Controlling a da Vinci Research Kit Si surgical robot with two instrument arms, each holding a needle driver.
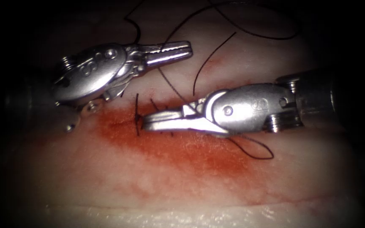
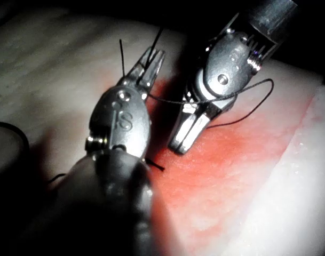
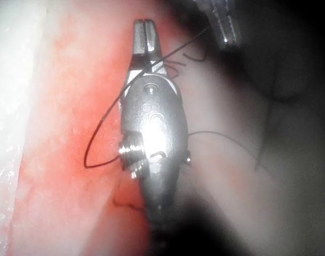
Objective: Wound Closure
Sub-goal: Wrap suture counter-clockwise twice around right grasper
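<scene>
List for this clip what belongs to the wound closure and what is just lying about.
Job in hand:
- tissue with its cut
- thread
- left pincer, apparently shut on the thread
- right pincer, shut, its tip at the cut, nothing visibly held

Lying about:
- red fluid
- short thread ends

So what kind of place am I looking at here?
Likely a surgical training bench: two needle-driver tools, the left tool and the right tool, work over a slab of tissue stained with red fluid, with dark thread across it.
</scene>
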